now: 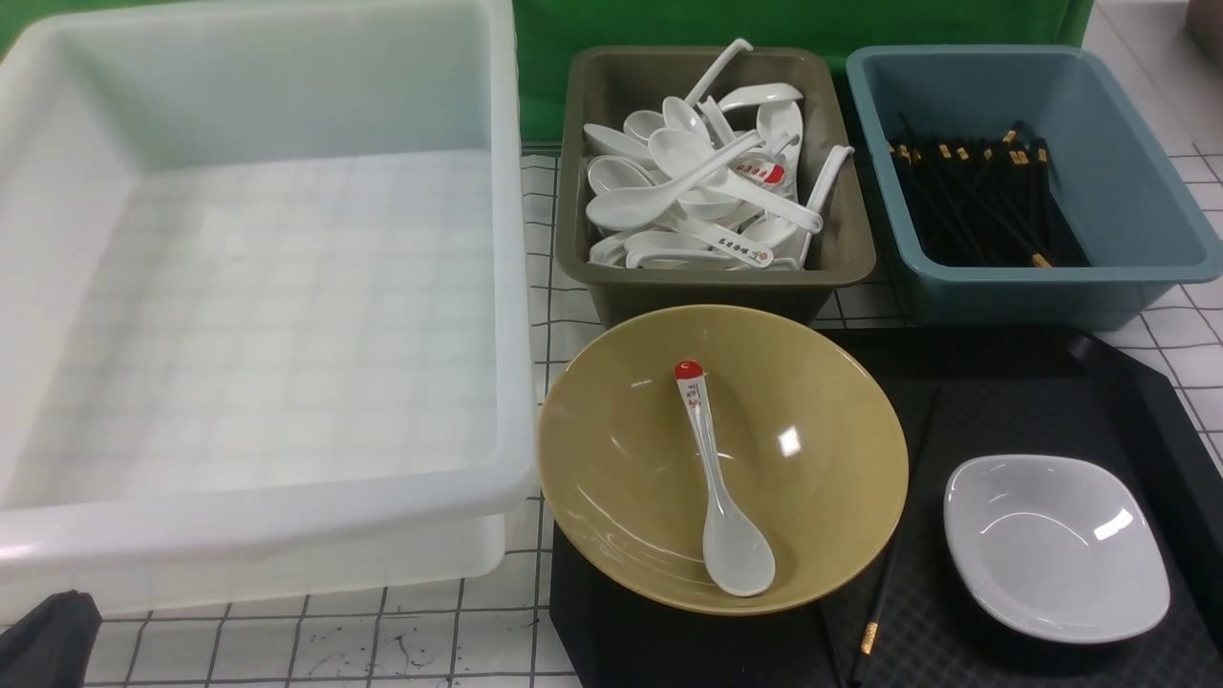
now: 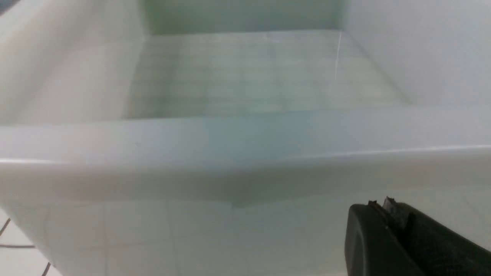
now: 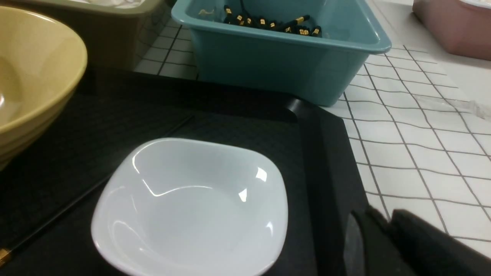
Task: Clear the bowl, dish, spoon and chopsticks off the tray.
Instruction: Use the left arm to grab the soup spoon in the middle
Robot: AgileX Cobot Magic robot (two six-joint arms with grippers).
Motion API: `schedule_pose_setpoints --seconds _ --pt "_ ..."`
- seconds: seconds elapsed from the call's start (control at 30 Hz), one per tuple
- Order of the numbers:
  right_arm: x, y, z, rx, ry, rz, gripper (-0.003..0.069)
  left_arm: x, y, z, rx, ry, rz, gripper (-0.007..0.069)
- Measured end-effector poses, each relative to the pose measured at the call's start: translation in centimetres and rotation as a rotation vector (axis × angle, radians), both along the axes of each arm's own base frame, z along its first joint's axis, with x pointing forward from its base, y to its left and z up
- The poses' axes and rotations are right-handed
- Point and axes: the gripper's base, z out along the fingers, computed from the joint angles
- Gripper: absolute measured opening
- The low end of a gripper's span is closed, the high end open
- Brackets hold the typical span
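The mustard-yellow bowl (image 1: 611, 449) stands on the left part of the black tray (image 1: 1003, 392). The white spoon (image 1: 726, 526) lies inside the bowl, red tip pointing away. The black chopsticks (image 1: 884, 578) lie on the tray between the bowl and the white dish (image 1: 1056, 547), partly under the bowl's edge. My left gripper (image 2: 379, 205) is shut and empty, low in front of the white tub's outer wall. My right gripper (image 3: 383, 216) is part open and empty, by the tray's right rim (image 3: 322, 153), beside the dish (image 3: 191, 207). The bowl (image 3: 34, 69) and chopsticks (image 3: 57, 216) also show there.
A large empty white tub (image 1: 258, 516) fills the left side. Behind the tray stand an olive bin (image 1: 841, 258) of white spoons and a teal bin (image 1: 1127, 277) of black chopsticks. A pinkish bin (image 3: 452, 27) stands further right. A dark part of my left arm (image 1: 48, 640) shows at the bottom left.
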Motion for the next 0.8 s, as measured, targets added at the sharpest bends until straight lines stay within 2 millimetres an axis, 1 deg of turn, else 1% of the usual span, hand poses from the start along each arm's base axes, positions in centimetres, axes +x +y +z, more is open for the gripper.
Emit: schedule_pose_setpoints --seconds 0.07,0.13,0.23,0.3,0.37,0.4,0.43,0.5,0.6,0.7,0.77,0.8 --pt "0.1 0.0 0.3 -0.002 -0.043 -0.004 0.013 0.1 0.0 0.8 -0.001 -0.094 -0.002 -0.0013" --pt "0.2 -0.1 1.1 -0.008 -0.139 -0.013 0.0132 0.2 0.0 1.9 -0.001 -0.205 -0.004 -0.0013" --pt "0.2 -0.3 3.3 -0.02 -0.38 -0.034 0.0134 0.0 -0.1 3.7 -0.003 -0.404 -0.007 -0.0013" --pt "-0.1 -0.4 4.7 0.013 -0.545 -0.047 0.0138 -0.3 -0.1 4.7 -0.004 -0.528 -0.01 -0.0013" --pt "-0.7 -0.5 6.1 0.138 -0.714 -0.043 0.0141 -0.8 -0.1 5.8 -0.009 -0.659 -0.013 -0.0013" --pt "-1.0 -0.5 6.6 0.23 -0.785 -0.029 0.0141 -1.1 -0.1 6.4 -0.032 -0.731 -0.018 -0.0013" --pt "-1.3 -0.6 7.2 0.357 -0.863 -0.001 0.0142 -1.6 -0.1 7.2 -0.067 -0.833 -0.029 -0.0013" --pt "-1.9 -0.6 7.9 0.553 -0.956 0.057 0.0141 -2.3 -0.1 8.0 -0.13 -0.947 -0.05 -0.0013" --pt "-2.0 -0.6 8.1 0.649 -0.98 0.088 0.0144 -2.7 -0.1 8.4 -0.186 -1.003 -0.067 -0.0013" --pt "-2.1 -0.6 8.1 0.7 -0.985 0.106 0.0145 -2.7 -0.1 8.8 -0.228 -0.995 -0.082 -0.0013" --pt "-2.0 -0.6 8.1 0.705 -0.969 0.107 0.0145 -3.0 -0.2 10.8 -0.241 -0.957 -0.093 -0.0013" --pt "-1.8 -0.5 8.2 0.701 -0.933 0.1 0.0145 -3.2 -0.2 12.3 -0.237 -0.924 -0.092 -0.0013"
